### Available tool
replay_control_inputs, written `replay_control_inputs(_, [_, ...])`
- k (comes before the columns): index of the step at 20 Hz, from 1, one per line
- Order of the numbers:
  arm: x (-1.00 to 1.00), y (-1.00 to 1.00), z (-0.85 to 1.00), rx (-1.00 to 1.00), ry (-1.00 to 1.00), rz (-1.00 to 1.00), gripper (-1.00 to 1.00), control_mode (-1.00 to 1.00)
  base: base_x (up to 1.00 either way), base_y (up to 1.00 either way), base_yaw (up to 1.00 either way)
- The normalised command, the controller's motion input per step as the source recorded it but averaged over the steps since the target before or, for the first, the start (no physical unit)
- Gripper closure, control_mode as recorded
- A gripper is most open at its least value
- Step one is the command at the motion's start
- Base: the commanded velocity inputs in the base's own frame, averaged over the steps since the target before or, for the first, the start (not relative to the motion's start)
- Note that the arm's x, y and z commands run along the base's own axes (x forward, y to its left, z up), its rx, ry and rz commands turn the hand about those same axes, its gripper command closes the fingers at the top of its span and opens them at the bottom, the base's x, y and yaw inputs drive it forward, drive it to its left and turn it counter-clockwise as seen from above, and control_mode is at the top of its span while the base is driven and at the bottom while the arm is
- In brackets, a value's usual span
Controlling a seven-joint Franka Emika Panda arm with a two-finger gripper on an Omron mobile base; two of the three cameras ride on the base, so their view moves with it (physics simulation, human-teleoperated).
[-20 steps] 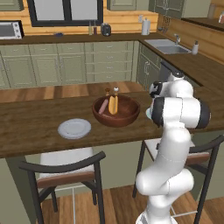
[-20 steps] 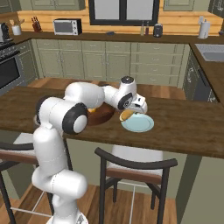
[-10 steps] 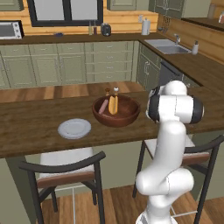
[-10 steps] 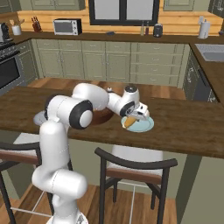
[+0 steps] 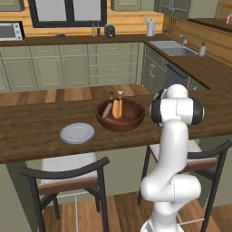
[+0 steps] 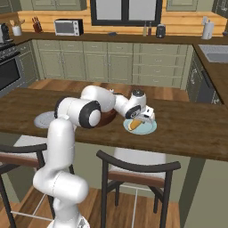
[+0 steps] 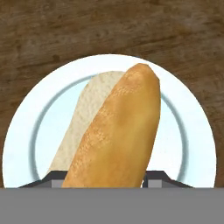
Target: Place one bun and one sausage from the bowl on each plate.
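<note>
While over the blue-green plate (image 7: 192, 144), the bun (image 7: 118, 131) sits between the fingers (image 7: 52, 178).

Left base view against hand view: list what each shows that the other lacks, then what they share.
Left base view alone: the brown bowl holding a bun and a sausage, and a bare grey-white plate. Hand view alone: the blue-green plate under a bun sitting between the fingertips of the gripper. Shared: the dark wooden countertop.
</note>
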Motion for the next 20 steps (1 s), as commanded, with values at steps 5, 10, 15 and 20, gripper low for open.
replay_control_inputs(5, [0.32, -0.16, -0.36, 0.02, 0.0, 0.03, 1.0, -1.0, 0.0, 0.0, 0.0])
replay_control_inputs(10, [0.12, 0.02, -0.36, 0.0, -0.01, 0.0, -1.0, -1.0, 0.0, 0.0, 0.0])
replay_control_inputs(15, [0.0, 0.0, -0.02, 0.0, -0.01, 0.0, -1.0, -1.0, 0.0, 0.0, 0.0])
replay_control_inputs(20, [0.0, 0.06, 0.0, 0.0, 0.0, 0.0, -1.0, -1.0, 0.0, 0.0, 0.0])
